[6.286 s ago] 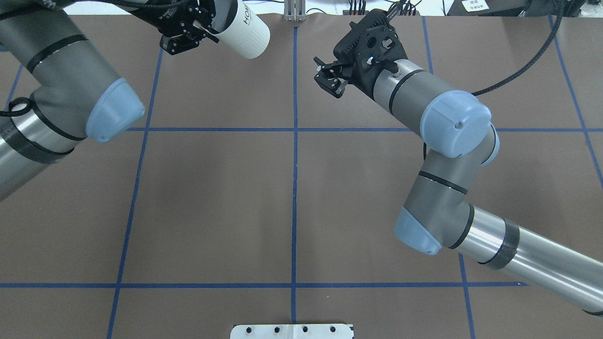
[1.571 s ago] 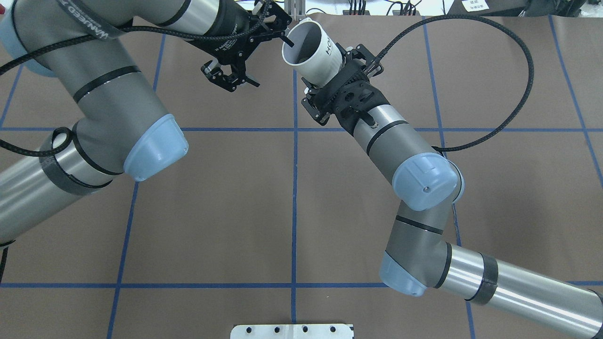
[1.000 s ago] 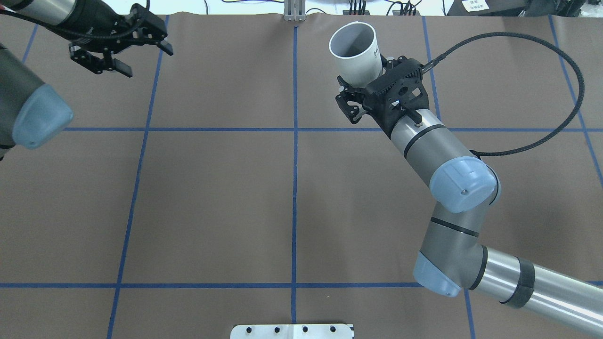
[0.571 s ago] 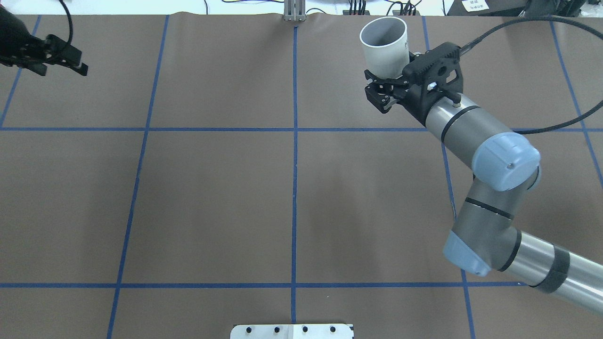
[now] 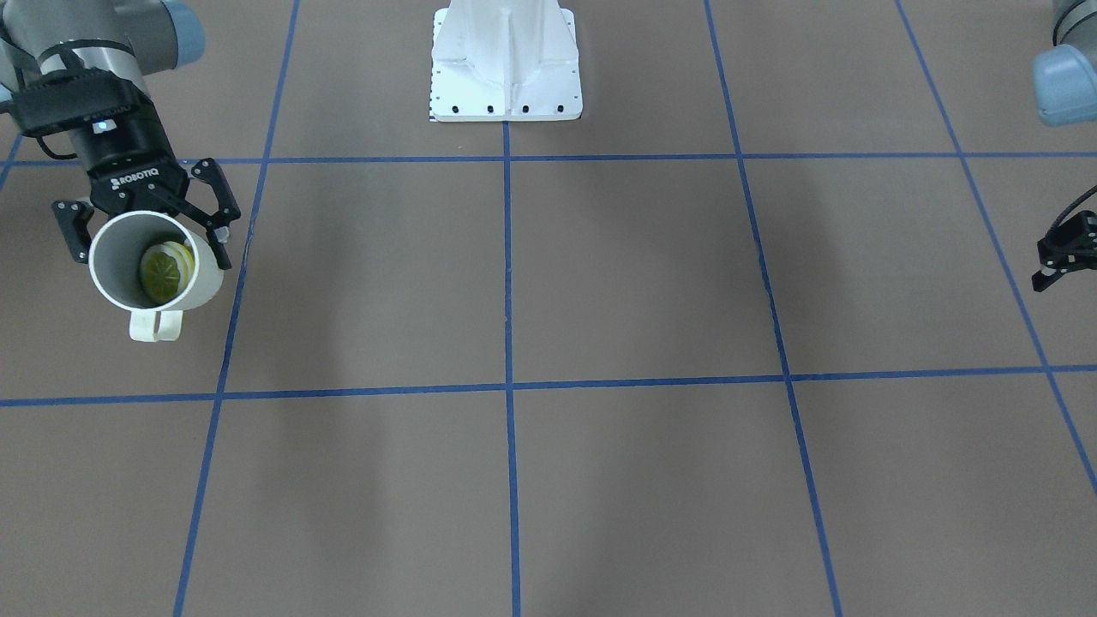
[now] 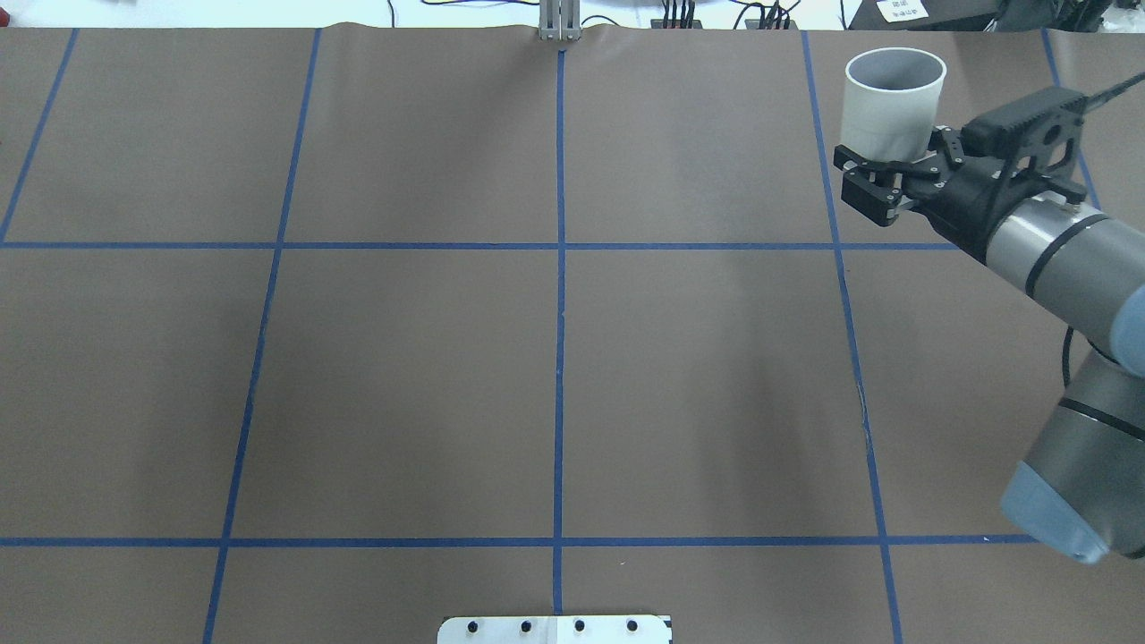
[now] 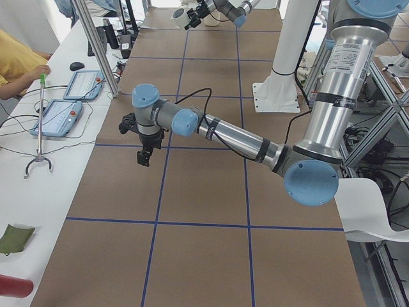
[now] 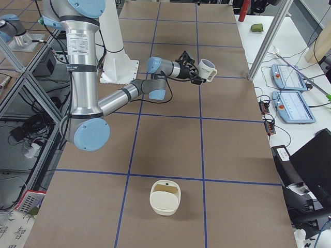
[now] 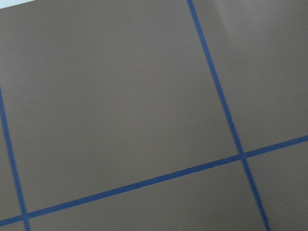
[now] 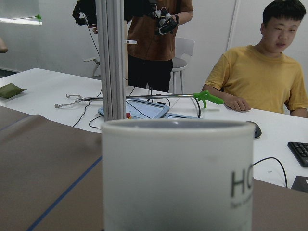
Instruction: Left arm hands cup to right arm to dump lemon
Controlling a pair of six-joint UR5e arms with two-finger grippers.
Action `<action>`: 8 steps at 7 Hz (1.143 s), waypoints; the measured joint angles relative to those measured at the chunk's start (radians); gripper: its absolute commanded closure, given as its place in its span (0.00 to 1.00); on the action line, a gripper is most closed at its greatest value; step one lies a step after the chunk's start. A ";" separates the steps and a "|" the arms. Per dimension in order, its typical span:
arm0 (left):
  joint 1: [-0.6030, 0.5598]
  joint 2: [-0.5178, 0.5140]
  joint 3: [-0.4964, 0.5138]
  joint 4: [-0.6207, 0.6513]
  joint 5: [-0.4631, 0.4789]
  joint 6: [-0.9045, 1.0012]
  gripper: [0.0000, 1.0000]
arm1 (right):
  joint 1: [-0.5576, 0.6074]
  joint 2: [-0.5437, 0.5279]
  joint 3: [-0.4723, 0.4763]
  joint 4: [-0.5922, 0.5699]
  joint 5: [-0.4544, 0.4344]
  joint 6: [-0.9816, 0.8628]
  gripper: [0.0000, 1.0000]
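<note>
the right arm [image 6: 1064,246] holds the cup [image 5: 124,266] in the air above the far right part of the desk [image 6: 555,376], close to its far edge. the right gripper [image 5: 147,248] has its fingers [image 5: 218,231] clamped on the cup's outer wall, one on each side, below the rim. the cup stands roughly upright with its mouth up, and the front-facing view looks straight into its grey inside. the lemon [image 5: 167,272] lies inside the cup, at the bottom. the handle [image 5: 155,326] points away from the robot, toward the far edge. in the right wrist view the white wall fills the near field, with the letters "ho" at its right side.

the left arm [image 7: 230,134] reaches over the far left part of the desk, well apart from the cup. the left gripper [image 7: 144,155] hangs above the desk pointing down; it shows small and partly cut off, so i cannot tell whether its fingers are apart or together. the left wrist view shows only brown desk and blue lines [image 9: 144,185].

a cream container [image 8: 165,197] sits on the desk's right end. beyond the far edge a person in a yellow shirt [image 10: 260,79] sits at a white table.
</note>
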State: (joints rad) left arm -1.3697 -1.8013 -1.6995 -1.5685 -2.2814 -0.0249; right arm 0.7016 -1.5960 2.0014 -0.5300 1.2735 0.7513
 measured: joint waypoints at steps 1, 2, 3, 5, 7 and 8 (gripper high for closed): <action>-0.008 0.003 0.010 0.001 -0.001 0.020 0.00 | 0.002 -0.099 0.055 0.026 -0.001 0.053 1.00; -0.010 0.008 0.014 0.001 -0.001 0.027 0.00 | 0.004 -0.201 0.067 0.122 -0.002 0.114 1.00; -0.010 0.018 0.015 0.000 -0.003 0.032 0.00 | 0.006 -0.296 0.027 0.277 -0.004 0.169 1.00; -0.010 0.035 0.015 -0.002 -0.008 0.038 0.00 | 0.014 -0.413 -0.165 0.650 -0.010 0.227 1.00; -0.010 0.042 0.010 -0.002 -0.011 0.038 0.00 | 0.028 -0.442 -0.401 0.971 -0.015 0.330 1.00; -0.010 0.043 0.007 -0.002 -0.012 0.037 0.00 | 0.033 -0.445 -0.511 1.109 -0.020 0.407 1.00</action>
State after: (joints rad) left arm -1.3796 -1.7585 -1.6925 -1.5708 -2.2930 0.0124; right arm 0.7348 -2.0409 1.4902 0.5785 1.2537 1.1588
